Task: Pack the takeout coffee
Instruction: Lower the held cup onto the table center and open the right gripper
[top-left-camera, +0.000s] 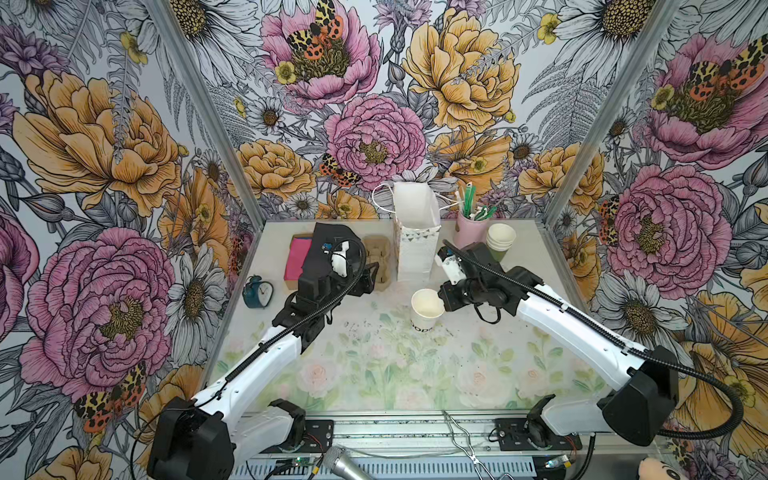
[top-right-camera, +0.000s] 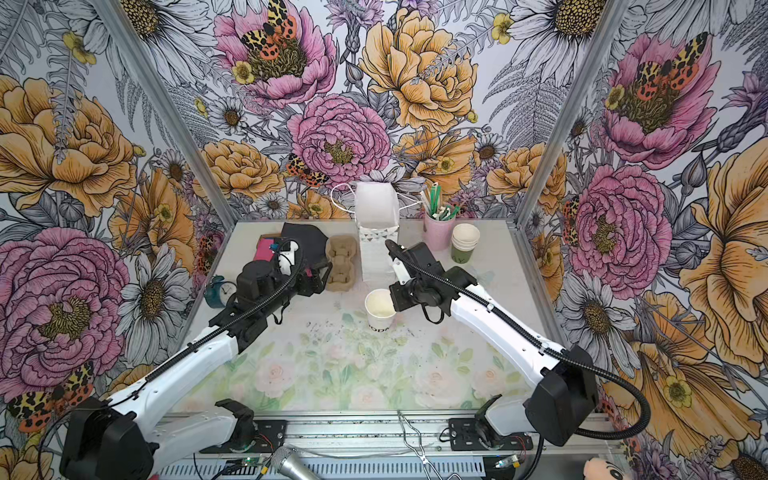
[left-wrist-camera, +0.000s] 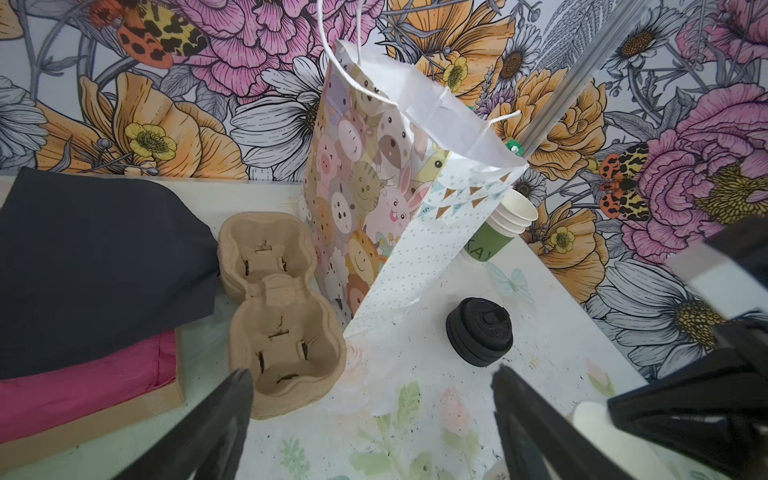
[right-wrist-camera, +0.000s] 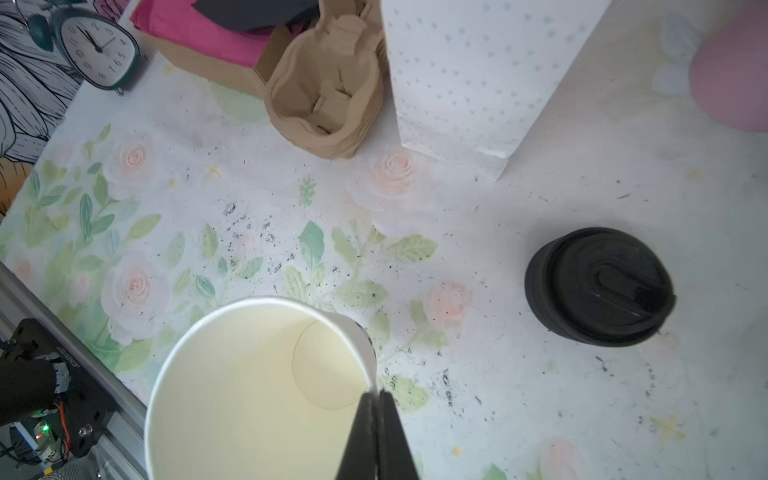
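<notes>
Right wrist view: right gripper (right-wrist-camera: 376, 399) pinched onto the rim of the takeout coffee cup (right-wrist-camera: 257, 386), lidless, at mid-table. Black lids (right-wrist-camera: 598, 286) stacked nearby. Left gripper (left-wrist-camera: 370, 374) spread wide, holding nothing, near the cardboard carrier (left-wrist-camera: 278, 316). Paper bag (top-left-camera: 415, 245) stands behind. Early going, by my reckoning: lidding and bagging both remain.

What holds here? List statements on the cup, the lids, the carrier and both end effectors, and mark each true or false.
1. The right end effector pinches the paper cup by its rim. True.
2. The paper cup wears a black lid. False: it is open-topped; the black lids lie stacked apart from it.
3. The left end effector is open and holds nothing. True.
4. A cup sits in the cardboard carrier. False: both of its wells are empty.
</notes>
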